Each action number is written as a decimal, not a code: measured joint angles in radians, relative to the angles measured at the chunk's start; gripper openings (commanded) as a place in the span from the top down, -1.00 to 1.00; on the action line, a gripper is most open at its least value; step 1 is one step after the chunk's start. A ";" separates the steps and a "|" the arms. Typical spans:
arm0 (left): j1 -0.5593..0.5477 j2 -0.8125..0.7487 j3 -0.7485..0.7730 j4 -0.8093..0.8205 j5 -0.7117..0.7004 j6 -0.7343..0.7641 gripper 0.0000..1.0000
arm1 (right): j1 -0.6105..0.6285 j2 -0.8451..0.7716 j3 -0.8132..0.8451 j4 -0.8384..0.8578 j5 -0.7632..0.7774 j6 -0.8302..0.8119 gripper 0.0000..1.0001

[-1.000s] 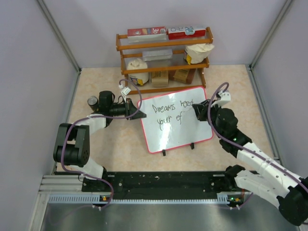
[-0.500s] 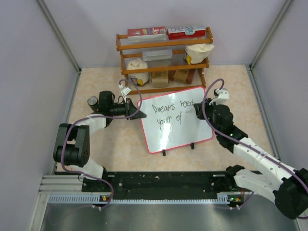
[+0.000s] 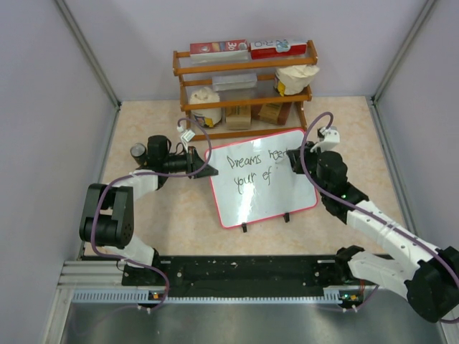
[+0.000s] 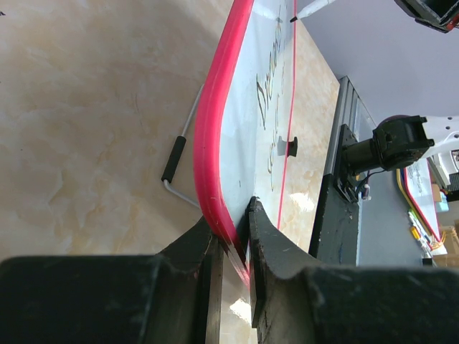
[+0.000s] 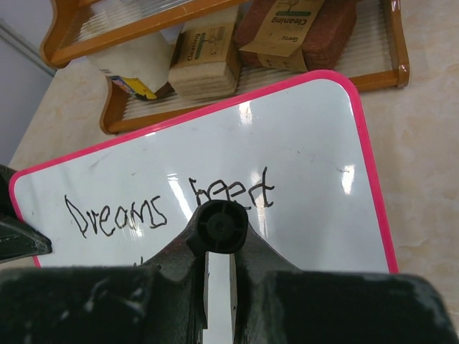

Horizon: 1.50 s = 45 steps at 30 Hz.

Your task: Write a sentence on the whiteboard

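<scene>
The whiteboard point(image 3: 272, 197) has a red frame and lies tilted on the table in front of the shelf. The sentence point(image 3: 251, 166) reads "Dreams need" with "your ef" below it. My left gripper point(image 3: 203, 166) is shut on the board's left edge; the left wrist view shows the red frame point(image 4: 208, 143) pinched between its jaws point(image 4: 233, 229). My right gripper point(image 3: 292, 161) is over the board near "need" and is shut on a black marker point(image 5: 217, 227), seen end-on above the lettering point(image 5: 118, 215). The marker tip point(image 4: 308, 8) shows at the board's surface.
A wooden shelf point(image 3: 244, 79) with boxes and jars stands right behind the board. Two black tabs point(image 3: 244, 228) stick out at the board's near edge. A wire stand point(image 4: 176, 158) lies under the board. Grey walls close in both sides.
My right gripper pulled back to the right off the lettering half a second ago and has now come back left over "need". The lettering and my left arm are unchanged.
</scene>
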 measured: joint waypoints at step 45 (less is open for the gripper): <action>0.000 0.000 0.000 -0.003 -0.001 0.000 1.00 | 0.000 -0.109 -0.129 -0.071 -0.149 0.018 1.00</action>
